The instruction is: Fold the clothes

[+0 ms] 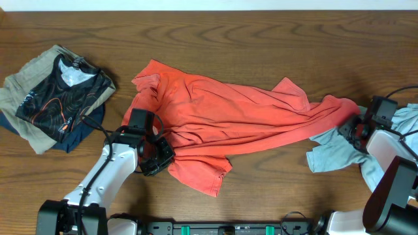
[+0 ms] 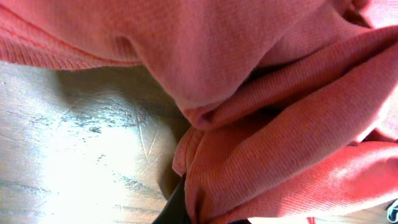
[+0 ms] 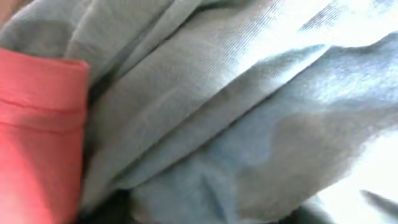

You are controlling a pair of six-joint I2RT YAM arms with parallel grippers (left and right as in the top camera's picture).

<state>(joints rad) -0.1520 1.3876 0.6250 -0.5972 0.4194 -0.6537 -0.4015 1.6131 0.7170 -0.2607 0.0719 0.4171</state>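
The coral-red T-shirt (image 1: pixel 222 114) lies crumpled across the middle of the table, pulled into a band between both grippers; its chest lettering is hidden. My left gripper (image 1: pixel 159 155) sits at the shirt's lower left edge and is shut on a fold of it. In the left wrist view the red cloth (image 2: pixel 273 106) fills the top and right of the frame, bunched over one dark finger (image 2: pixel 176 204). My right gripper (image 1: pixel 353 127) is at the shirt's narrowed right end and is half open, closing. The right wrist view shows a red hem (image 3: pixel 37 124) at the left edge.
A black shirt with an orange line pattern (image 1: pixel 62 98) lies on a pile of beige and navy clothes at the left. A light blue garment (image 1: pixel 336 153) lies under my right arm and fills the right wrist view (image 3: pixel 236 118). Bare wooden table (image 1: pixel 261 46) lies behind.
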